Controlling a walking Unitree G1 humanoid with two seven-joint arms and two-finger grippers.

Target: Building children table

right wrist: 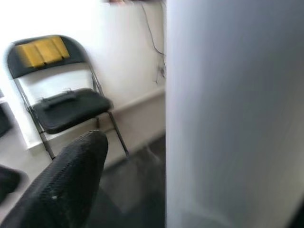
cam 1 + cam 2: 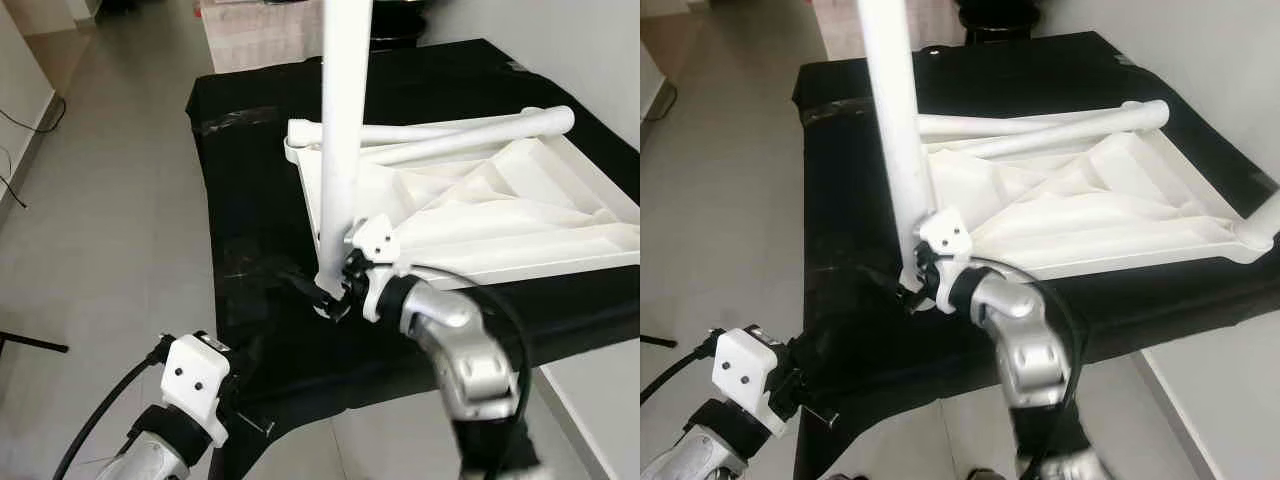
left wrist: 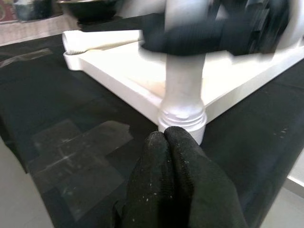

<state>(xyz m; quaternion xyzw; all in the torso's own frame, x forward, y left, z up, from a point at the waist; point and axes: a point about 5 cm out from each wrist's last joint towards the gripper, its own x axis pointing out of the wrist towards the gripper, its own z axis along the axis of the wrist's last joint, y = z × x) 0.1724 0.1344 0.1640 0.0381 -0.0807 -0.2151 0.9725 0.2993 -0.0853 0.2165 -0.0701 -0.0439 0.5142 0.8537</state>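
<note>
While the white plastic table leg stands upright at the near corner of the upturned white plastic tabletop, the right gripper's open fingers are around its lower part; the left gripper, fingers pressed together, hovers near over the black-cloth-covered table, pale tiled floor around.

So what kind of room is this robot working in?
Probably a room in a home or a plain workroom, used for putting furniture together. A tiled floor runs past a black cloth-covered table, where a white upturned tabletop lies, and a folding chair stands by the wall.
</note>
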